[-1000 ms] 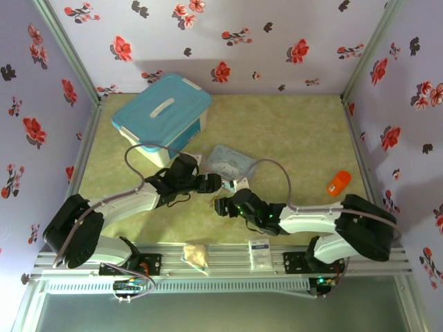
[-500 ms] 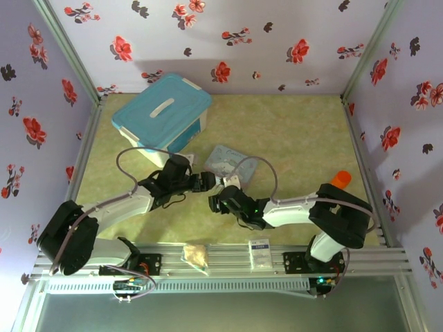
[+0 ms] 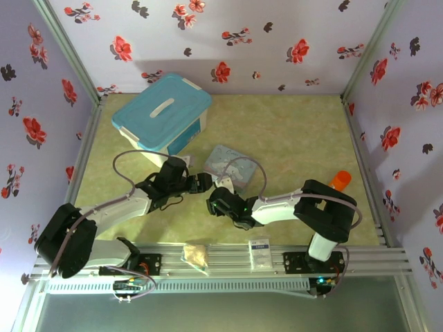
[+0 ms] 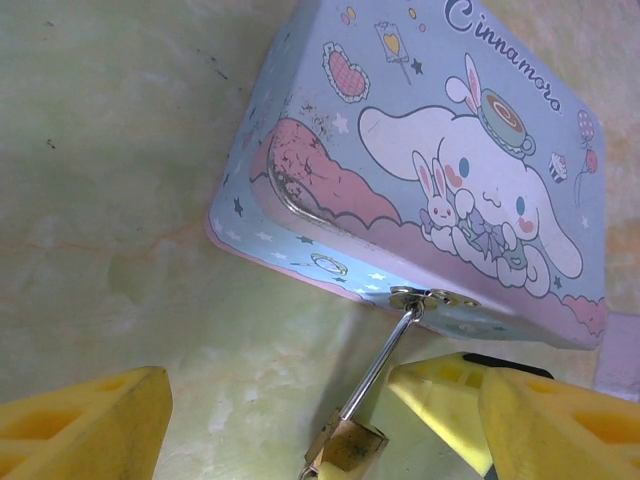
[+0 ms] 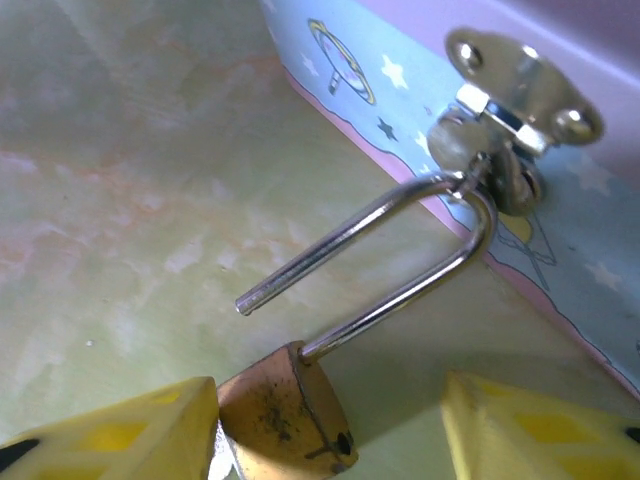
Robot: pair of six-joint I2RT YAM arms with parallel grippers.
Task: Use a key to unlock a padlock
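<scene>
The right gripper (image 5: 330, 425) is half open, gripping nothing; the padlock (image 5: 285, 420) body lies between its fingers, touching one. The left gripper (image 4: 280, 410) is wide open and empty, the body between its fingers too. The unlatched shackle (image 5: 400, 290) runs away from both, hooked through the tin's (image 5: 385, 70) hasp (image 5: 520, 90).

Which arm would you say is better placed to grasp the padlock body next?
Right. The right gripper has open jaws flanking the padlock body, one finger touching it. The left gripper stands wider, with the body low in its view.
</scene>
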